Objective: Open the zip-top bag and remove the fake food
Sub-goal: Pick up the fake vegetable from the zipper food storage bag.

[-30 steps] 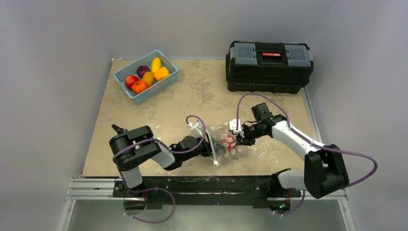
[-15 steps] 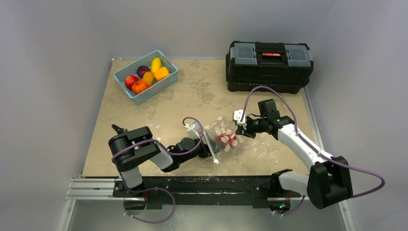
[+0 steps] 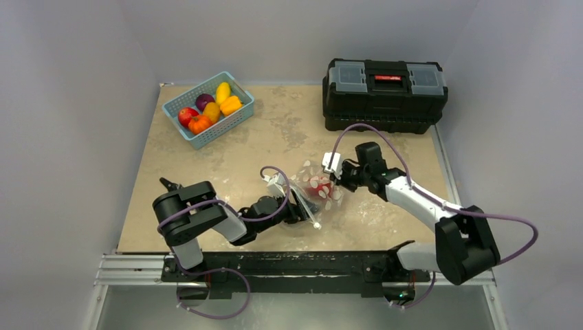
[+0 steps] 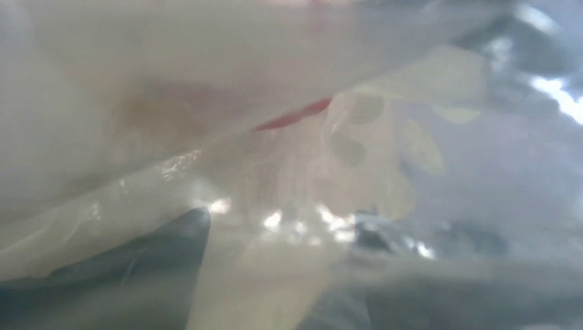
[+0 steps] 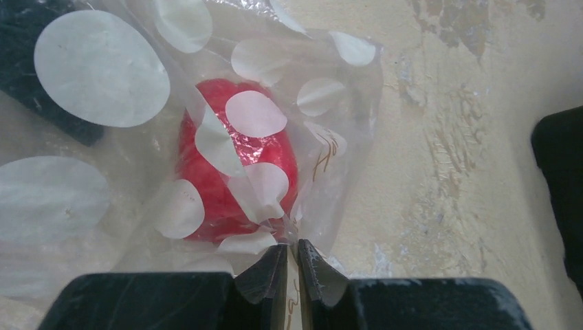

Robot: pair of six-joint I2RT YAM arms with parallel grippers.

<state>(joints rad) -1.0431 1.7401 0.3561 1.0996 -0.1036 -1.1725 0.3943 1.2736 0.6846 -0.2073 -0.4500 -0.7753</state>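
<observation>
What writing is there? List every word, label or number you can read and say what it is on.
"Ha…": thin gold script on the bag, right wrist view. Only these first letters read, and not with certainty; the rest is lost in creases.
Red label on the toolbox lid: too small to read.
No other text shows.

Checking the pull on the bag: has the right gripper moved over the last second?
Yes. The right gripper, pinching the bag, has shifted away from the arm bases, toward the toolbox.
</observation>
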